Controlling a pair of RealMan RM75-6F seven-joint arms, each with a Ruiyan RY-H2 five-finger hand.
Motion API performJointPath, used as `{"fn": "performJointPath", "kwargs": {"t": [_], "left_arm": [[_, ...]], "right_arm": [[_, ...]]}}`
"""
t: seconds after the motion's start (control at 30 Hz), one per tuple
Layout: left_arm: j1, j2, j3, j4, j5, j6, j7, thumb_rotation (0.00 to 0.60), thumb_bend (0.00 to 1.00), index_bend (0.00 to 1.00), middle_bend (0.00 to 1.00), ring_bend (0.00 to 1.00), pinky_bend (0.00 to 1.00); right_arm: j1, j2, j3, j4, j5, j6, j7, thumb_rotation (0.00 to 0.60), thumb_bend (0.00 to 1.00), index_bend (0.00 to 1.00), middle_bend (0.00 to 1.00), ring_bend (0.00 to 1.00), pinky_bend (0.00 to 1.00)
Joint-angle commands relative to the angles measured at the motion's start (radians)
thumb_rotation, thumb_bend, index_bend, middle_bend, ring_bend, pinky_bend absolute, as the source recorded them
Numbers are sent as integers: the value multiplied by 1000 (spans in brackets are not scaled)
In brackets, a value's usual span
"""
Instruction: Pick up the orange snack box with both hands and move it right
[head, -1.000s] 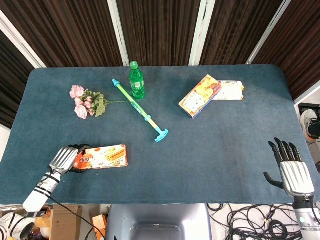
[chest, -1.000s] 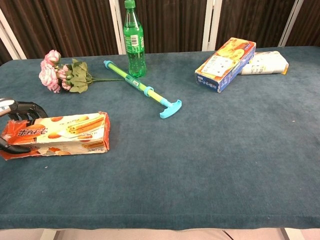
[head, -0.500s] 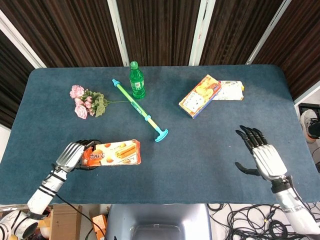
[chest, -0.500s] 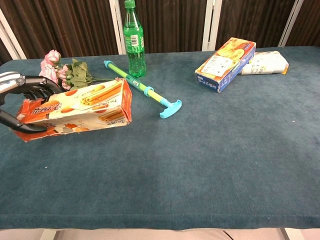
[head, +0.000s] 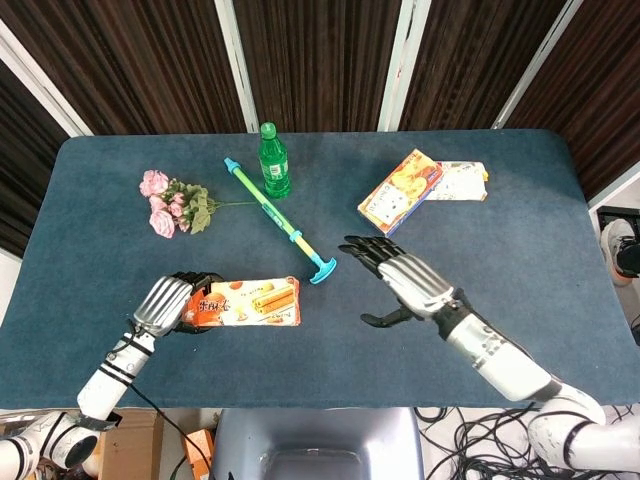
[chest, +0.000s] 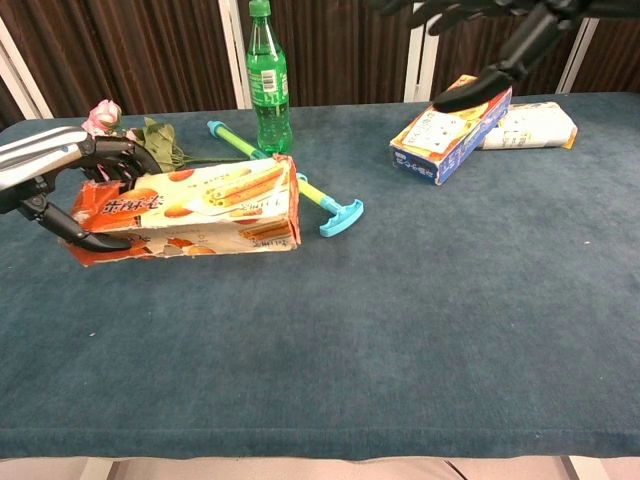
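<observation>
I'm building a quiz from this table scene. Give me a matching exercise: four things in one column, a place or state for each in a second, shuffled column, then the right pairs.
1. orange snack box
2. green bottle
3. right hand
4. pink flowers

A. open, holding nothing
B. standing upright
C. lying at the table's far left
D. gripped at one end by the left hand

Pairs: 1-D, 2-B, 3-A, 4-C
</observation>
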Motion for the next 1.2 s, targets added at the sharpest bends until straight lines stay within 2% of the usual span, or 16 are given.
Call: {"fn": "performJointPath", "kwargs": {"t": [0.03,0.17,0.37,0.67,1.07,1.13,1.17,1.2], "left_arm": [[-7,11,-14,-46,-29,-7,56,600,223,657,703,638,701],[-7,8,-22,-71,-48,1,94,600,224,659,704,638,704],[-10,3,-33,-84,-78,-1,132,600,224,659,707,639,712],[-3,17,-31,-123,-89,13,155,600,224,659,711,641,717],[10,39,-18,-164,-88,26,170,600,223,660,717,646,722],[10,40,-16,-166,-84,28,169,600,223,660,717,645,722],[10,40,-15,-168,-81,29,169,600,223,660,717,645,722],[10,40,-14,-170,-78,31,167,600,223,660,717,645,721]], "right_arm": [[262,-151,-11,-13,379,20,-284,600,145,0,0,0,1],[374,-250,-38,11,561,102,-400,600,132,0,0,0,0],[469,-353,-65,50,697,173,-500,600,130,0,0,0,0],[514,-468,-87,117,718,281,-578,600,130,0,0,0,0],[515,-516,-91,195,752,288,-613,600,127,0,14,0,1],[513,-519,-88,205,749,285,-611,600,126,75,117,44,75],[511,-521,-86,208,748,284,-609,600,126,157,193,109,157],[508,-525,-81,213,742,283,-603,600,129,289,294,220,280]]}}
